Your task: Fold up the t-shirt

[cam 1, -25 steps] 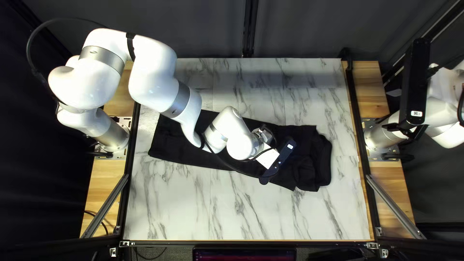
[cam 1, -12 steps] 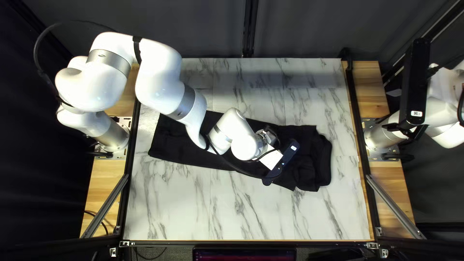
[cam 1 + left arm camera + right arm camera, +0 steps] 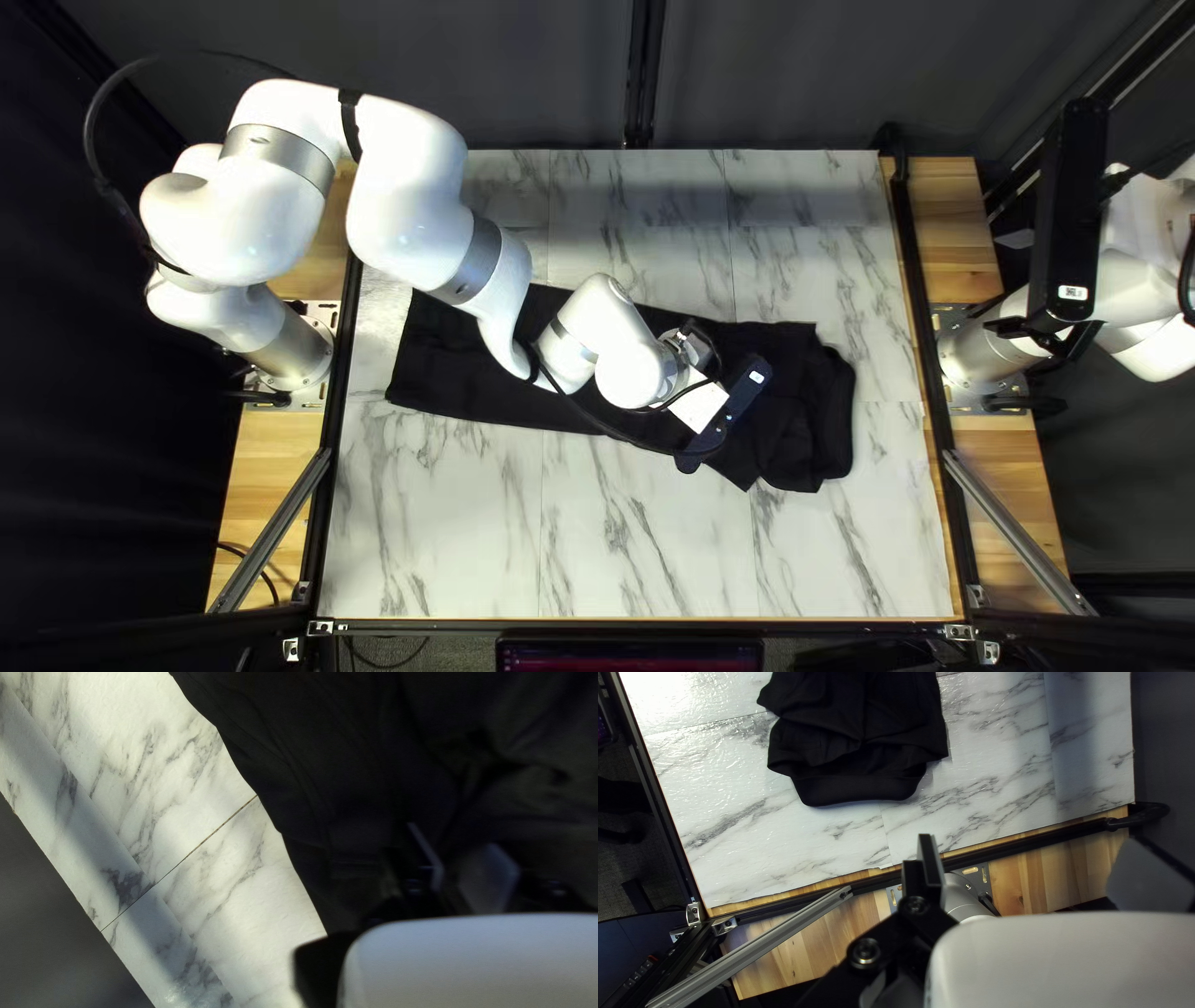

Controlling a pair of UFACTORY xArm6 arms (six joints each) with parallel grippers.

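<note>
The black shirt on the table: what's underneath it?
Only the white marble table shows, all round the black t-shirt lying on it. Anything beneath the cloth is covered, and the left arm hides part of the shirt's middle from above.

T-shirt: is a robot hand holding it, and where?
Cannot tell. The left gripper sits on the t-shirt near its bunched end; the right gripper holds nothing.

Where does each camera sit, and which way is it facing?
Top left view: above the table's near edge, looking down; both arms show, left arm over the black t-shirt.
Left wrist view: low over the t-shirt; left gripper dim.
Right wrist view: above the table's right edge, facing the t-shirt; right gripper open.
All share the t-shirt.
</note>
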